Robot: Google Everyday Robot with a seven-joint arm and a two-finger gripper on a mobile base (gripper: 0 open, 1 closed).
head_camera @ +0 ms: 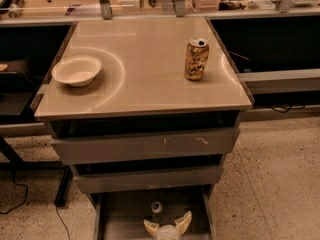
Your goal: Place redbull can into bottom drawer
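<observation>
The bottom drawer (125, 219) is pulled open below two closed grey drawers. The redbull can (156, 207) stands upright on the drawer's grey floor, seen from above with its silver top showing. My gripper (168, 220) is at the bottom edge of the view, just in front of the can. Its cream fingers (184, 222) are spread open and hold nothing. The can is apart from the fingers.
A gold-brown can (196, 59) stands at the right of the beige cabinet top (145, 79). A white bowl (76, 70) sits at its left. Two scratched grey drawer fronts (145, 146) are shut above the open drawer. Speckled floor lies to the right.
</observation>
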